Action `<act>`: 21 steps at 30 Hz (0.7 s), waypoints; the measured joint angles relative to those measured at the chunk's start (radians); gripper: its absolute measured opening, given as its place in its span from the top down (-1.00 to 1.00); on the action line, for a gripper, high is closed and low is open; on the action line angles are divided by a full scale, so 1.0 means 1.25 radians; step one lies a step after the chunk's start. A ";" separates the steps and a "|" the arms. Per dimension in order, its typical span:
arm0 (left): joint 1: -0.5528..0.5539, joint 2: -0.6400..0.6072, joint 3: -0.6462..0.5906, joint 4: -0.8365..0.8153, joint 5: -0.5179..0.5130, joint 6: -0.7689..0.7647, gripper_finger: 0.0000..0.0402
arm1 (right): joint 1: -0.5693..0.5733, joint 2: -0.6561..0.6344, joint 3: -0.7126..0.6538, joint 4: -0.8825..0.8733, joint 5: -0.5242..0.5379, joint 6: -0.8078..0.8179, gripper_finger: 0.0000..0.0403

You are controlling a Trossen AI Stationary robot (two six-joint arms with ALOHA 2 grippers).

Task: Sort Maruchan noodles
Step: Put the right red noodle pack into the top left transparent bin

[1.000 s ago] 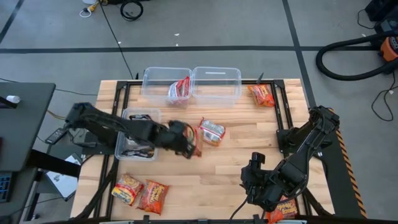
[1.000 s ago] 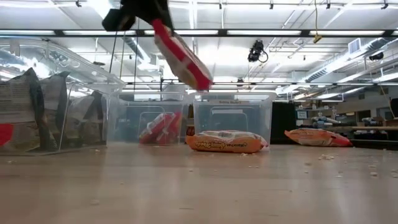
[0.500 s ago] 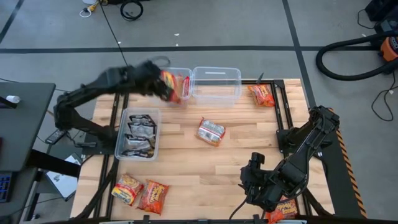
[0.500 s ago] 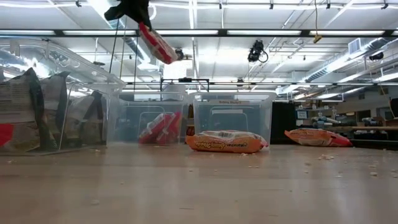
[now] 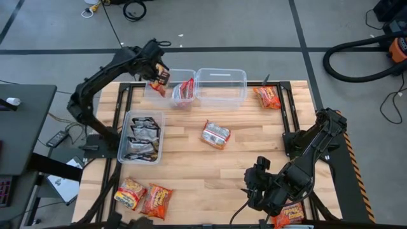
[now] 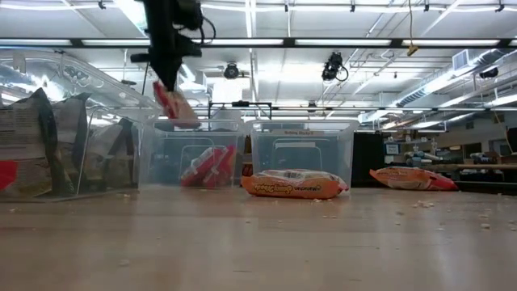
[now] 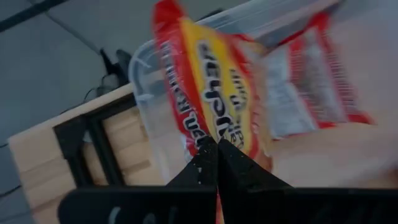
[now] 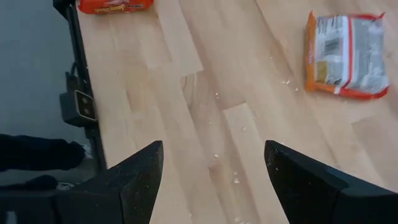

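1. left gripper [image 5: 158,74] up over the far-left clear bin [image 5: 152,93], fingers pinched on a yellow-and-red noodle packet [image 7: 214,102] that hangs above the bin's left end.
2. right gripper [image 8: 211,180] up near the table's near right edge, fingers spread wide, holding nothing.
3. far-left clear bin already has one red packet [image 5: 186,93] leaning at its right end; the next clear bin [image 5: 221,75] beside it looks bare.
4. third bin [image 5: 141,116] at the left holds silver-black packets [image 5: 142,135], count unclear.
5. loose on the wooden table [image 5: 210,165]: one packet mid-table [image 5: 215,134], one far right [image 5: 268,97], two near left [image 5: 144,196], one near right [image 5: 287,215] partly under the right arm.
6. writing on the held packet is blurred, can't read it.
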 joint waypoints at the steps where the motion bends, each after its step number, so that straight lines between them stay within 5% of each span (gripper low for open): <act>1: 0.010 0.017 0.000 -0.001 -0.003 0.008 1.00 | 0.000 0.000 0.000 0.002 -0.006 0.011 -0.41; 21: 0.032 0.270 -0.001 -0.016 -0.073 -0.045 1.00 | 0.014 0.000 0.000 0.055 -0.056 0.127 -0.41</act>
